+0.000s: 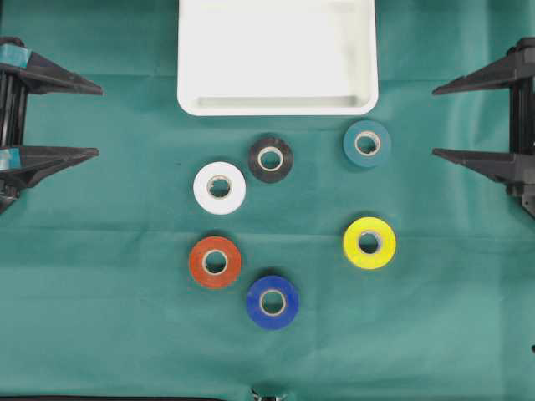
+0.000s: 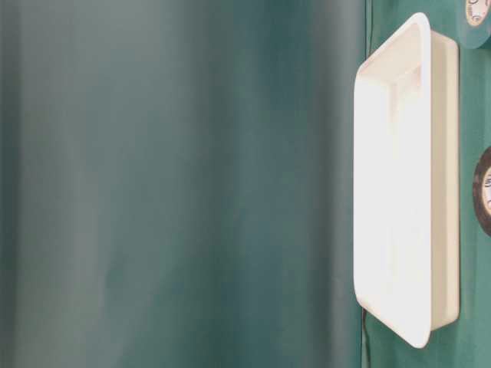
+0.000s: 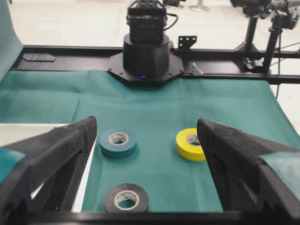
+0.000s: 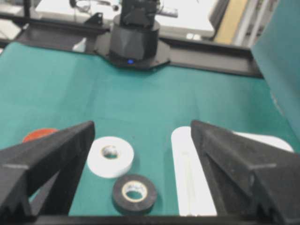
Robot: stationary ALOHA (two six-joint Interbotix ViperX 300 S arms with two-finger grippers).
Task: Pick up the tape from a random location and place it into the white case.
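- Waiting at the table's edges, both arms sit well apart from the rolls: the left gripper (image 1: 88,117) has its jaws spread wide with nothing between them, and the right gripper (image 1: 443,119) is likewise spread and empty.
- No tape is held or lifted, so the step in hand reads as the very start: choosing a roll and reaching for it.
- Six rolls lie flat on the green cloth (image 1: 100,317), none touching another: the black tape (image 1: 271,159) and the teal tape (image 1: 367,144) nearest the case, the white tape (image 1: 220,187) just beside the black one, then the yellow tape (image 1: 369,242), the orange tape (image 1: 215,262) and the blue tape (image 1: 272,302) nearer the front.
- The white case (image 1: 276,106) sits at the far middle of the table, and nothing shows inside it (the glare on its floor hides fine detail).
- The next move, I judge, calls for one arm to travel inward, descend over a chosen roll with one finger in the core or both astride the rim, and close; teal or yellow suits the right arm, white or orange the left.
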